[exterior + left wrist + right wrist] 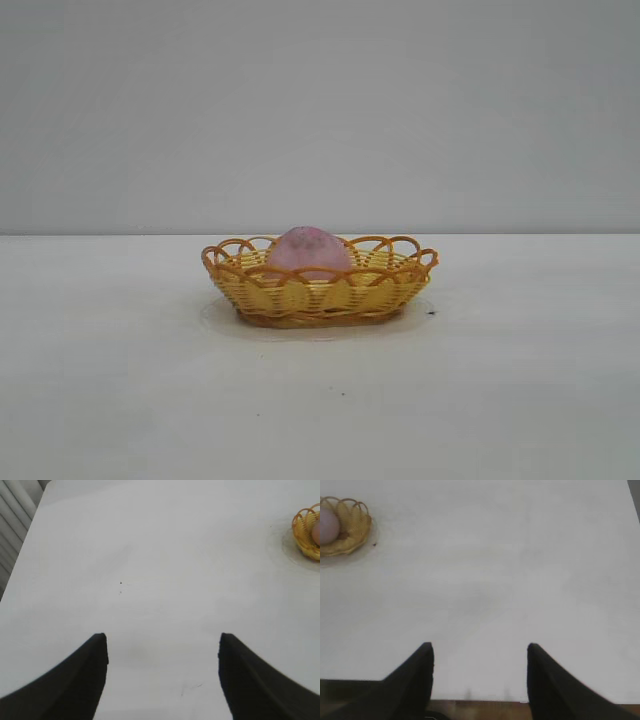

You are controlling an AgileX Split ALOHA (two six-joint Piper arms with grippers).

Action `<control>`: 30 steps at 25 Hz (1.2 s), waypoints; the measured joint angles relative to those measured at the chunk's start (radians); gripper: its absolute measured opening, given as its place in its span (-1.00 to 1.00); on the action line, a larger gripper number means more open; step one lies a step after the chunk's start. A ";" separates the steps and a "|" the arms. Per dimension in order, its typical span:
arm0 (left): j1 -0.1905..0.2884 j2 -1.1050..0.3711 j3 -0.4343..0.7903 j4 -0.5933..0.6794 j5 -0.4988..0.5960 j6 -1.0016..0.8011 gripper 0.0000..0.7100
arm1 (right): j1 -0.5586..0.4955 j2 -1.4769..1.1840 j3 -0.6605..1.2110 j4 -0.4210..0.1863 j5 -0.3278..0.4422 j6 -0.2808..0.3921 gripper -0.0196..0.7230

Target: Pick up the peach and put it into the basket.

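From the outside camera I see the peach [310,251] sitting in the basket [320,293], resting on its base with its rounded top rising above the looped rim. The basket stands flat on the white table [120,380], with a small dark speck [431,313] on the table just beside its right end. Neither arm shows in this view.

On my left wrist camera the left tool [162,672] hangs over bare table, its two dark fingers [80,680] spread wide with nothing between them but table top. The basket [306,534] lies well ahead of this tool and off to one side, cut by the picture's edge, with a sliver of the peach [316,532] just showing inside it. Past the table's far side edge I see a ribbed pale wall [12,520].

On my right wrist camera the right tool [480,677] sits over the near edge of the table, where a strip of brown shows below the white top. Its fingers [410,685] stand apart, moderately wide, and hold nothing. The basket [347,527] is well ahead of this tool and off to the other side, the peach [327,525] lying inside it. Both tools are well apart from the basket.
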 joint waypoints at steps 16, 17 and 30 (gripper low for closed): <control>-0.001 0.000 0.000 0.000 0.000 0.000 0.31 | 0.000 -0.249 0.106 0.031 -0.079 0.023 -0.02; -0.001 0.000 0.000 0.000 0.000 0.000 0.31 | 0.000 -0.249 0.106 0.031 -0.079 0.023 -0.02; -0.001 0.000 0.000 0.000 0.000 0.000 0.31 | 0.000 -0.249 0.106 0.031 -0.079 0.023 -0.02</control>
